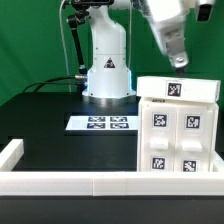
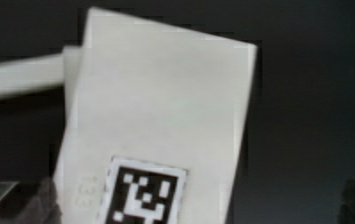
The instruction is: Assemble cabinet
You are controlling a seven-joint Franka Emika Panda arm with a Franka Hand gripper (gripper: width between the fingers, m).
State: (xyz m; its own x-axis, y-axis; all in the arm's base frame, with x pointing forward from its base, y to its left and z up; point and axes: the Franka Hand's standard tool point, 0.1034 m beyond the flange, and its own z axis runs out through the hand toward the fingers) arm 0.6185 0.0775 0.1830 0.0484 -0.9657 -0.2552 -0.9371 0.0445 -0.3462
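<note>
Your cabinet body (image 1: 178, 128) stands at the exterior view's right end of the black table (image 1: 50, 125), close to the near edge and just behind the low white border rail (image 1: 100, 182). Its tagged front faces the camera, and a flat white panel (image 1: 178, 90) lies across its top.

The gripper (image 1: 172, 57) hangs just above that top panel, over its middle. The fingers are fully open, so it is holding nothing. The wrist view is filled by a white tagged panel (image 2: 156, 110) seen very close, which may be that same top piece.

You appear to be at the stage of seating or adjusting the top panel on the body, well into the build, since the large parts are already stacked.

The next move likely calls for a straight, gentle descent onto the panel's edge, keeping it square to the body so it does not slide off.

The marker board (image 1: 103, 123) lies mid-table in front of the robot base (image 1: 107, 70), well apart from the work.
</note>
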